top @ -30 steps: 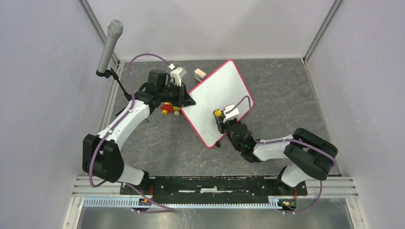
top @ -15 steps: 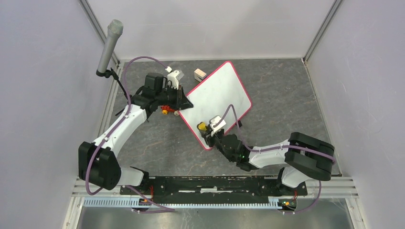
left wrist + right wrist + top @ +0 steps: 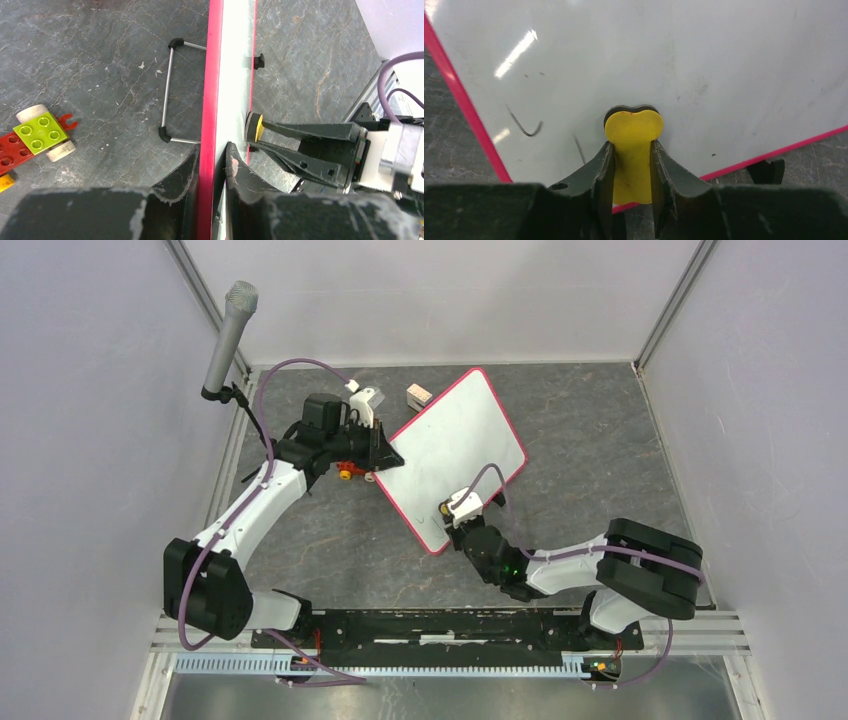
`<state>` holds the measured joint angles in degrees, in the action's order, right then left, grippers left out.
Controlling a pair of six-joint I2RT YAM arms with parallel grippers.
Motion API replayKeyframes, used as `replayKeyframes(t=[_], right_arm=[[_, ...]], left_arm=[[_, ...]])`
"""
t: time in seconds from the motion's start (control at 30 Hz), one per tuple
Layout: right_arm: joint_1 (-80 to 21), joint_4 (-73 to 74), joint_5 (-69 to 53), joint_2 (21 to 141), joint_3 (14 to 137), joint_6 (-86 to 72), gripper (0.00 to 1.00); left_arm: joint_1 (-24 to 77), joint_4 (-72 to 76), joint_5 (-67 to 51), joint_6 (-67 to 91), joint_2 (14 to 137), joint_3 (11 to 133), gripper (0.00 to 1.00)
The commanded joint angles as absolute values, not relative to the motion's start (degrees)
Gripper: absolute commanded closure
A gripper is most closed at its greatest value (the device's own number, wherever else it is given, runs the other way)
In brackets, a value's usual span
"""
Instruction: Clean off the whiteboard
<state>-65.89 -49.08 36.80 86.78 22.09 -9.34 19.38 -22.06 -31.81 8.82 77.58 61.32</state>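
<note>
- Top external view shows a dark grey stone-patterned table top [image 3: 600, 440]. The two white-and-black arms reach in from its near edge.
- A large white rectangular whiteboard with a thin pink-red rim [image 3: 455, 455] stands tilted over the middle of the table. Its far corner comes close to the far edge. Its long axis runs from near-left to far-right.
- The left gripper [image 3: 385, 455] is at the board's left corner. In the left wrist view its fingers [image 3: 232, 160] are clenched across the rim of the whiteboard [image 3: 232, 75], one either side, bracing it. That corner is lifted off the table.
- The right gripper [image 3: 452, 515] is over the board's near corner and grasps a small yellow eraser [image 3: 443, 508]. In the right wrist view the jaws are closed tight on its stem, and the yellow head [image 3: 633, 127] sits against the white face [image 3: 674, 50].
- Leftover black marker lines are few: a hooked stroke [image 3: 524, 127] and a short slash [image 3: 580, 149].
- Both marks lie left of the eraser in the right wrist view, between it and the short rim that ends at the near corner.
- The coming wipe probably turns on that. The right arm is nearer and already carries the eraser, so a short sideways pass toward that rim should cover them.
- Off the board sit a thin wire stand [image 3: 170, 90], a red and lime-green brick toy [image 3: 352, 468] and a small tan block [image 3: 419, 394].
</note>
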Motion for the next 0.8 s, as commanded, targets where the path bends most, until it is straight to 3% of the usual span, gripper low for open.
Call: replayKeyframes(t=[0.0, 0.27, 0.57, 0.77], right_arm=[[-69.9, -46.5, 29.9, 89.3, 32.1, -7.5, 0.71], [-70.9, -54.0, 34.4, 93.4, 39.1, -0.7, 0.71], [-71.0, -62.8, 40.5, 92.9, 18.0, -7.5, 0.73], [-72.2, -61.7, 40.0, 92.3, 19.7, -4.6, 0.73]], left_arm=[[20.9, -33.8, -15.7, 0.6, 80.7, 56.6, 0.98], [20.9, -34.2, -16.1, 0.7, 81.0, 56.6, 0.98], [20.9, -35.2, -13.9, 0.4, 81.1, 57.2, 0.98], [21.3, -36.1, -12.2, 0.4, 81.0, 57.2, 0.98]])
